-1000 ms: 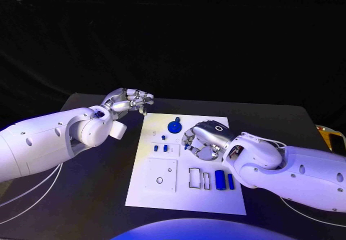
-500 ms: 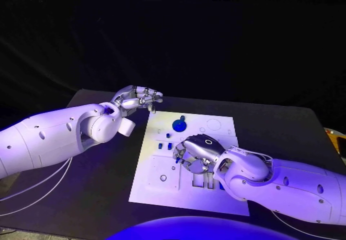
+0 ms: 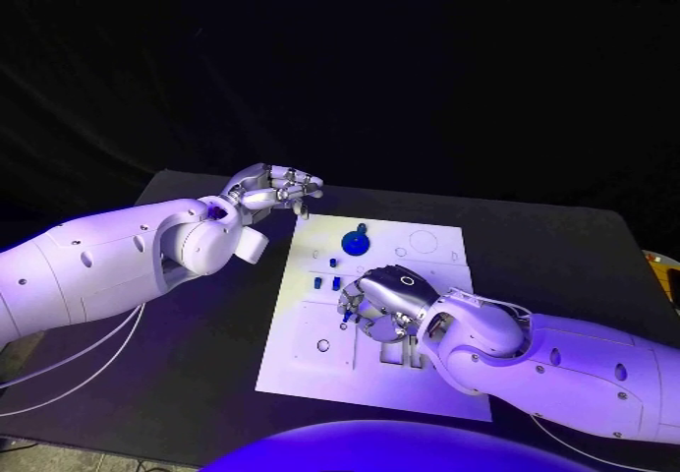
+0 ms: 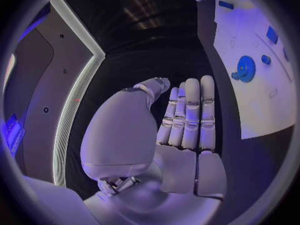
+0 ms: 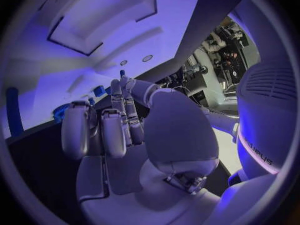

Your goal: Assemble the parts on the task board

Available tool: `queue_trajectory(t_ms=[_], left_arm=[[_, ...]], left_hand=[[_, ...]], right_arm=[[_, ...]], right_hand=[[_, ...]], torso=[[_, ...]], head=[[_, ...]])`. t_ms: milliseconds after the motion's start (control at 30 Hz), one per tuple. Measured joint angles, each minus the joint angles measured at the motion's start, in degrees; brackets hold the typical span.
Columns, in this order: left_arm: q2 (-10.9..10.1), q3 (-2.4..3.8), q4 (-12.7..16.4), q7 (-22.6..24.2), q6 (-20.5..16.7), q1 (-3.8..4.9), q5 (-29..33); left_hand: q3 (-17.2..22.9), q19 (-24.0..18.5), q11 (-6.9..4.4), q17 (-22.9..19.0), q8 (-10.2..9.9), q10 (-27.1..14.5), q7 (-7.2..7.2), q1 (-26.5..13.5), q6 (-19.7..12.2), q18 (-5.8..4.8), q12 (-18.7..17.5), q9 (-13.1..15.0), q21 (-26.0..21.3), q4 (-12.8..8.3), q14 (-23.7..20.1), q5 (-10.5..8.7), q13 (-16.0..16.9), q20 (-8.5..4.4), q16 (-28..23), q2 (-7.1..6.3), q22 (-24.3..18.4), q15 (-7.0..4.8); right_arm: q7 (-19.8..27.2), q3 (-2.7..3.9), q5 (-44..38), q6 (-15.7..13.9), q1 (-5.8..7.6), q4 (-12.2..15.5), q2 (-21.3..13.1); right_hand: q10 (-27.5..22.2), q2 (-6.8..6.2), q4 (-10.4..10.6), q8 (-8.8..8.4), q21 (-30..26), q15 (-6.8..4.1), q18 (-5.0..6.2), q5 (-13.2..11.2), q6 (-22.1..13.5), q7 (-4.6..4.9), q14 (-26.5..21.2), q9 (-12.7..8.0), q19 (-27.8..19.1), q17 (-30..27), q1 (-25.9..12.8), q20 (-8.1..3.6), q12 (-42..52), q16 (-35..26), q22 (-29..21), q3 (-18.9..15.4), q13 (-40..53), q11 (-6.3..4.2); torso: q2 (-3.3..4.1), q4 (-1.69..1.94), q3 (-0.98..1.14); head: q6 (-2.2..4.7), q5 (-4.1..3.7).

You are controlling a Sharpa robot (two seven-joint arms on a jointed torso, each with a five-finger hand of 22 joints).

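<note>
The white task board point(image 3: 425, 398) lies in the middle of the black table. A round blue part point(image 3: 355, 239) stands near its far edge, with three small blue parts point(image 3: 326, 283) closer to me. My right hand point(image 3: 385, 303) hovers low over the board's middle, and a small blue part point(image 3: 346, 306) shows at its fingertips. In the right wrist view that blue part point(image 5: 122, 73) sits between thumb and finger. My left hand point(image 3: 269, 187) hangs off the board's far left corner. It holds nothing, and its fingers point(image 4: 190, 115) are straight and close together.
The board has a square plate point(image 3: 321, 339) with small holes on its left side and rectangular slots that my right hand partly hides. Circle outlines point(image 3: 423, 241) mark its far right corner. Black table point(image 3: 185, 374) surrounds the board.
My right hand has moved from the board's far middle toward me and to the left, now covering the slots. The left hand has hardly moved. The camera has shifted.
</note>
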Motion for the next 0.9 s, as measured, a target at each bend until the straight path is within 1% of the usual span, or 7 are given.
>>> queue_trajectory(t_ms=[233, 400, 433, 867, 900], left_arm=[[0.00, 0.00, 0.00, -0.13, 0.10, 0.00, 0.00], [-0.01, 0.00, 0.00, -0.22, 0.19, 0.00, 0.00], [-0.01, 0.00, 0.00, -0.24, 0.20, 0.00, 0.00], [-0.03, 0.00, -0.03, -0.50, 0.43, 0.00, 0.00], [-0.03, 0.00, -0.03, -0.52, 0.44, 0.00, 0.00]], left_hand=[[-0.17, 0.00, 0.00, 0.00, 0.00, 0.00, 0.00, 0.00, 0.00, 0.00, 0.25, 0.00, 0.00, 0.17, 0.00, 0.00, 0.00, 0.00, 0.00, 0.00, -0.05, 0.00], [-0.17, 0.00, 0.00, 0.00, 0.00, 0.00, 0.00, 0.00, 0.00, 0.00, 0.26, 0.00, 0.00, 0.16, 0.00, 0.00, -0.01, 0.00, 0.00, 0.00, -0.04, 0.00], [-0.16, 0.00, 0.00, 0.00, 0.00, 0.00, 0.00, 0.00, 0.00, 0.00, 0.26, 0.01, 0.00, 0.17, 0.00, 0.00, -0.01, 0.00, 0.00, 0.00, -0.05, 0.00], [-0.16, -0.01, 0.00, 0.01, 0.00, -0.42, -0.01, 0.00, 0.01, 0.00, 0.26, 0.01, 0.01, 0.16, 0.00, 0.00, -0.01, 0.00, 0.00, 0.00, -0.04, 0.00], [-0.16, -0.01, 0.00, 0.01, 0.00, -0.42, -0.01, 0.00, 0.01, 0.00, 0.26, 0.01, 0.01, 0.16, 0.00, 0.00, -0.01, 0.00, 0.00, 0.00, -0.04, 0.00]], right_arm=[[0.16, -0.12, 0.02, 0.24, -0.30, -0.28, 0.31], [0.22, -0.18, 0.02, 0.54, -0.47, -0.44, 0.48], [0.23, -0.19, 0.03, 0.60, -0.49, -0.46, 0.50], [0.17, -0.25, -0.01, 1.58, -0.67, -1.13, 1.04], [0.14, -0.25, -0.03, 1.64, -0.68, -1.20, 1.07]], right_hand=[[0.01, 0.00, 0.00, -0.16, 0.00, 0.00, 0.00, -0.01, 0.14, 0.14, 0.00, -0.03, 0.00, 0.00, 0.00, 0.00, 0.00, 0.00, 0.00, 0.00, -0.01, 0.00], [0.03, 0.00, 0.00, -0.24, 0.00, 0.00, 0.00, -0.02, 0.14, 0.14, 0.00, 0.02, 0.00, 0.00, 0.00, 0.00, 0.00, 0.00, -0.01, 0.00, -0.01, -0.01], [0.33, -0.01, 0.00, -0.26, 0.00, 0.00, 0.00, -0.03, 0.14, 0.14, 0.00, 0.03, 0.00, 0.00, 0.00, 0.00, -0.01, 0.00, -0.01, 0.00, -0.04, -0.30], [0.73, -0.02, -0.01, -0.37, 0.00, 0.00, 0.00, -0.03, 0.13, 0.13, 0.00, 0.01, 0.00, -0.07, -0.02, 0.00, -0.10, 0.00, -0.02, -0.02, -0.08, -0.51], [0.73, -0.19, -0.01, -0.37, 0.00, 0.00, 0.00, -0.03, 0.12, 0.13, 0.00, 0.00, 0.00, -0.07, -0.19, 0.00, -0.10, 0.00, -0.02, -0.02, -0.07, -0.51]], torso=[[0.00, -0.01, -0.01], [-0.01, 0.00, 0.00], [-0.01, 0.00, 0.00], [-0.03, 0.00, -0.01], [-0.03, 0.00, 0.00]], head=[[-0.27, 0.14], [-0.34, 0.25], [-0.37, 0.26], [-0.62, 0.31], [-0.65, 0.31]])
